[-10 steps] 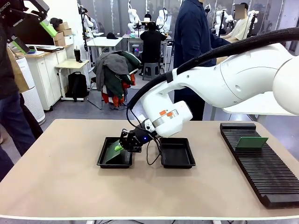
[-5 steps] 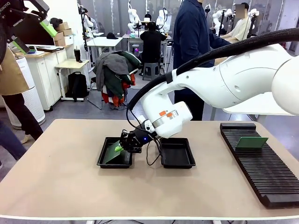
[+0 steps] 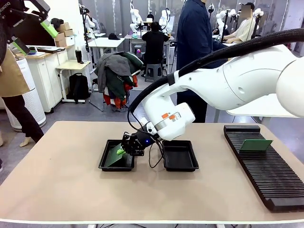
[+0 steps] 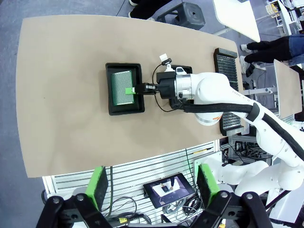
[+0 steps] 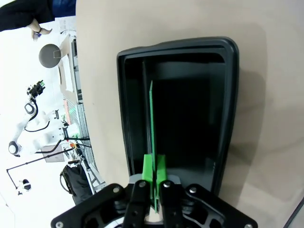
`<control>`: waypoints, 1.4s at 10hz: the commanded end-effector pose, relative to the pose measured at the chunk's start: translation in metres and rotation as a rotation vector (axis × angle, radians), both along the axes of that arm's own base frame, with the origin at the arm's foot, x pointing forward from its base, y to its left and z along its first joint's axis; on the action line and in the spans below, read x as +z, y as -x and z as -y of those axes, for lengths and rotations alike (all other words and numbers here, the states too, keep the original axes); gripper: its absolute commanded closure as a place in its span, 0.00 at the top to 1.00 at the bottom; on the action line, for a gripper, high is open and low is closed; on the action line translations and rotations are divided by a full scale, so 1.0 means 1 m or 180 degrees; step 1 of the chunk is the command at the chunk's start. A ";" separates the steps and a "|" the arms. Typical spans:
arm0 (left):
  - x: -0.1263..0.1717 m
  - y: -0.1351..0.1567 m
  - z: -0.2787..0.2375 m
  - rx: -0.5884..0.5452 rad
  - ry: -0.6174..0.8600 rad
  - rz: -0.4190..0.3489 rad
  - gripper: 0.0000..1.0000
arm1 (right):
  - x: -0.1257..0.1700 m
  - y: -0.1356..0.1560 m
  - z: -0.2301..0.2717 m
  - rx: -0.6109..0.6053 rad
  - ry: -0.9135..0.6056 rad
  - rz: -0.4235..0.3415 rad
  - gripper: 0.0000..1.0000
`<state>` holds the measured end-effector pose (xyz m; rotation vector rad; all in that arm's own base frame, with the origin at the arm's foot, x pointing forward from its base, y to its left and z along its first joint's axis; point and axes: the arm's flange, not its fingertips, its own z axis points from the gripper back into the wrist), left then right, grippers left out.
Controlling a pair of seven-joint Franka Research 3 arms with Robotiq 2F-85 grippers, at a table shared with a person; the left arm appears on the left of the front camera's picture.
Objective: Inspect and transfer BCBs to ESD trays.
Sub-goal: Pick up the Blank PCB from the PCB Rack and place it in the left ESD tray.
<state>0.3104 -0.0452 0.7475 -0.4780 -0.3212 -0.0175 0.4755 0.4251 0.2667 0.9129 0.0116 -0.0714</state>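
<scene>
High over the worktop [image 3: 57,180] at the left, left end effector [image 4: 152,178] with its green pads spread wide, pointed down at the scene below. Left of middle, left ESD tray [image 3: 116,168] with a green BCB [image 3: 113,156] tilted inside it, one edge down in the tray and the other raised, pinched in the narrow grip of the right end effector [image 3: 121,150], its white arm stretched across from the right. Just beside that, right ESD tray [image 3: 181,168]; well apart at the far right, long black ribbed rack [image 3: 270,180] with a second BCB [image 3: 255,145] standing in a slot near its far end.
</scene>
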 end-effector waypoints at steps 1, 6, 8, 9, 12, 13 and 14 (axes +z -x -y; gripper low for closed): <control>-0.001 0.000 -0.001 0.0002 0.0024 -0.0010 1.00 | 0.010 0.003 -0.002 -0.0084 0.0209 0.0012 0.18; -0.001 0.000 -0.001 0.0002 0.0024 -0.0010 1.00 | 0.036 0.008 -0.012 -0.0077 0.0620 0.0079 0.45; -0.001 0.000 -0.001 0.0002 0.0024 -0.0010 1.00 | 0.052 0.008 -0.021 -0.0050 0.0951 0.0106 0.50; -0.001 0.000 -0.001 0.0002 0.0024 -0.0010 1.00 | 0.063 0.008 -0.026 -0.0028 0.1101 0.0134 0.69; -0.001 0.000 -0.001 0.0002 0.0024 -0.0010 1.00 | 0.100 0.014 -0.032 -0.0024 0.1661 0.0287 0.71; -0.001 0.000 -0.001 0.0002 0.0024 -0.0010 1.00 | 0.114 0.017 -0.033 0.0006 0.1823 0.0340 1.00; -0.001 0.000 -0.001 0.0002 0.0024 -0.0010 1.00 | 0.129 0.022 -0.032 0.0020 0.1982 0.0391 0.90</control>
